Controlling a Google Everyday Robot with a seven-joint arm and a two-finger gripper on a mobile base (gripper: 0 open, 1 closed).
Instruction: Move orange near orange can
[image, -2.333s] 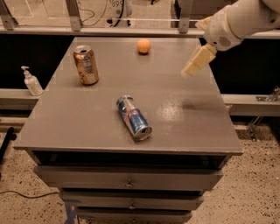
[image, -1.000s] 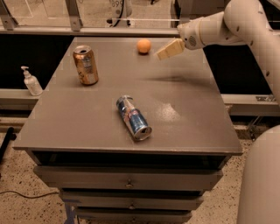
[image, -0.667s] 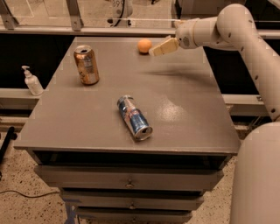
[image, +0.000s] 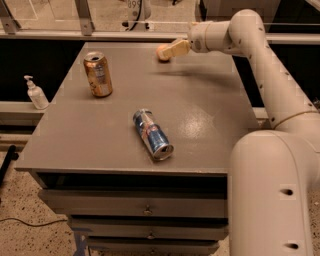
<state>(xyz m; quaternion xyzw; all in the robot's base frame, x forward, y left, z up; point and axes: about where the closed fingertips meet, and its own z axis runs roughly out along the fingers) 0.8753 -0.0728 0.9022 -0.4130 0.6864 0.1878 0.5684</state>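
The orange (image: 161, 52) is a round ball with no long axis. It sits on the counter (image: 205, 105) close to the far edge, a little right of its middle. The gripper (image: 171, 50) reaches in from the far right corner, pointing left, with its tip overlapping the fruit's right side. That side is hidden, and the gripper is open, but whether it is touching the fruit cannot be told. The orange can (image: 98, 74) stands upright towards the far left corner, well apart from the fruit. A blue-and-silver can (image: 152, 134) lies on its side, one end towards the front right corner.
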